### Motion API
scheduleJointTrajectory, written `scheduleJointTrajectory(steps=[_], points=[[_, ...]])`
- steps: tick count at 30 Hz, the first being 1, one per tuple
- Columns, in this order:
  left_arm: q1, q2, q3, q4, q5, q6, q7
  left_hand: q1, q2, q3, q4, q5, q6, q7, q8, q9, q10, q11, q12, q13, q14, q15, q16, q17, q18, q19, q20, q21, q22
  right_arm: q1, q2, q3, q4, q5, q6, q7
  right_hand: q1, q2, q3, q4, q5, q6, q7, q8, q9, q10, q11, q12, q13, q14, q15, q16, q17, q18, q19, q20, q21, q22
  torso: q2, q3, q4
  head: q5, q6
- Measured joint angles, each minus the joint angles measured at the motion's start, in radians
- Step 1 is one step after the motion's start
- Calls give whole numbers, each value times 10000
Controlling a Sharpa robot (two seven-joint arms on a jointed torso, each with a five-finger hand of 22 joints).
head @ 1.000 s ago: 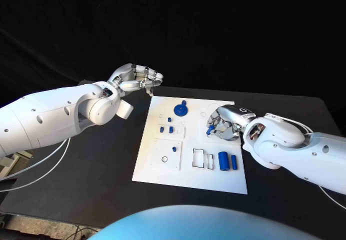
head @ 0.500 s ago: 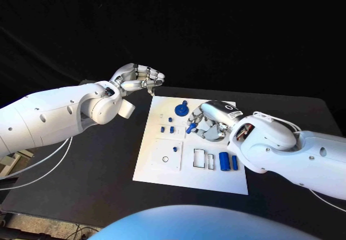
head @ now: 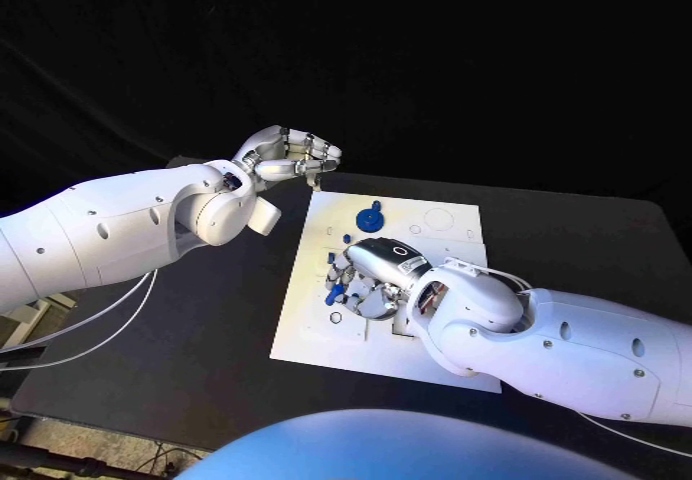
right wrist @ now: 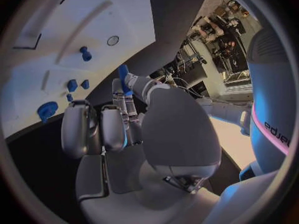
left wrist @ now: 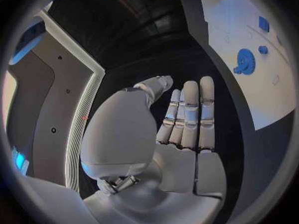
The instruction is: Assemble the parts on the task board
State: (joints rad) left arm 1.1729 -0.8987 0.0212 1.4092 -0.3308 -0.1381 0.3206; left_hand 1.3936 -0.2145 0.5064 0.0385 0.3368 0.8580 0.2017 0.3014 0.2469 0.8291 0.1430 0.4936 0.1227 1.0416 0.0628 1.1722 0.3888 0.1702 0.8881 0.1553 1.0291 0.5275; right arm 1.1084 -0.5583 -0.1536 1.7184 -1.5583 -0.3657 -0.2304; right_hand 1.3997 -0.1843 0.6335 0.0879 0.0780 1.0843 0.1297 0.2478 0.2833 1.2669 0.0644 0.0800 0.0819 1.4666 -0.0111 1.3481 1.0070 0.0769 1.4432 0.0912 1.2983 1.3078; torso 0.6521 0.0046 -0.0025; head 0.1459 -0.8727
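Right hand (head: pixel 378 278) pinches a blue part (right wrist: pixel 123 77) above the task board (head: pixel 447 222); left hand (head: pixel 289 155) hovers part open, holding nothing, near its far-left corner.

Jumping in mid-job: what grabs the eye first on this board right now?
The right hand sits low over the middle of the task board, pinching a small blue part in its fingers. The left hand hangs empty off the board's far left corner, near the blue gear-like part.
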Motion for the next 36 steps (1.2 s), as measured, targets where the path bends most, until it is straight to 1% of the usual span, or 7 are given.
scheduleJointTrajectory(steps=[5,9,10,12,19,23,36], points=[[0,-11,-1,9,0,6,0,0,0,0,0,0,0,0,0,0,0,0,0,0,0,0,0,1,0,0,0,0,0,-211,199,-35,-282,-50,193,27,-71,18,-12,-44,36,-31,-4,2,0,0,0,0,0,0,0,-1,0,0,0,0,-1,0,12,5,-6,44,0],[0,-15,-1,12,0,9,-7,0,0,0,0,0,0,0,0,0,0,0,0,0,0,0,0,1,0,0,0,0,0,-294,278,-46,-427,-95,310,34,-77,24,-17,-127,134,-70,12,5,0,0,1,-47,0,0,0,-1,-29,0,0,0,-52,-1,16,14,-4,66,0],[1,-16,-1,13,0,10,-8,0,0,0,0,0,0,0,0,0,0,0,0,1,0,0,0,0,0,0,0,0,0,-311,295,-48,-455,-109,341,34,-78,24,-10,-151,136,-90,22,99,0,0,1,-53,0,0,0,-1,-37,0,0,0,-68,-1,16,16,-2,70,0],[2,-18,-2,16,0,12,-12,0,0,0,0,0,0,0,0,0,0,0,0,1,0,0,0,1,0,0,0,0,0,-342,330,-51,-509,-150,403,35,-103,-2,2,-164,139,-96,25,119,1,0,2,-54,0,0,1,-1,-38,0,0,0,-68,-1,18,17,-3,80,0],[3,-30,-2,23,1,17,-22,0,0,0,0,0,0,0,0,0,0,0,0,1,0,0,0,1,0,0,0,0,0,-401,394,-58,-630,-290,554,15,-160,-24,2,-164,213,-129,25,180,1,0,3,-55,11,0,1,-1,-49,1,-1,0,-68,-2,20,17,-13,91,0],[1,-36,-2,23,1,21,-29,0,0,0,0,0,0,0,0,0,1,0,0,1,-36,36,0,1,0,-27,26,0,0,-417,398,-60,-664,-388,626,-18,-198,-13,2,-164,215,-137,23,180,1,1,4,-54,16,0,1,-1,-50,0,-1,0,-68,-2,15,17,-8,92,0],[1,-58,-2,22,1,36,-51,0,0,0,0,0,0,0,-1,0,1,0,0,2,-36,36,0,2,0,-26,26,0,0,-426,293,-60,-666,-633,802,-119,-221,-16,1,-217,215,-195,21,179,5,2,7,-56,11,0,1,-2,-49,0,-1,0,-68,-3,8,12,0,61,0]])
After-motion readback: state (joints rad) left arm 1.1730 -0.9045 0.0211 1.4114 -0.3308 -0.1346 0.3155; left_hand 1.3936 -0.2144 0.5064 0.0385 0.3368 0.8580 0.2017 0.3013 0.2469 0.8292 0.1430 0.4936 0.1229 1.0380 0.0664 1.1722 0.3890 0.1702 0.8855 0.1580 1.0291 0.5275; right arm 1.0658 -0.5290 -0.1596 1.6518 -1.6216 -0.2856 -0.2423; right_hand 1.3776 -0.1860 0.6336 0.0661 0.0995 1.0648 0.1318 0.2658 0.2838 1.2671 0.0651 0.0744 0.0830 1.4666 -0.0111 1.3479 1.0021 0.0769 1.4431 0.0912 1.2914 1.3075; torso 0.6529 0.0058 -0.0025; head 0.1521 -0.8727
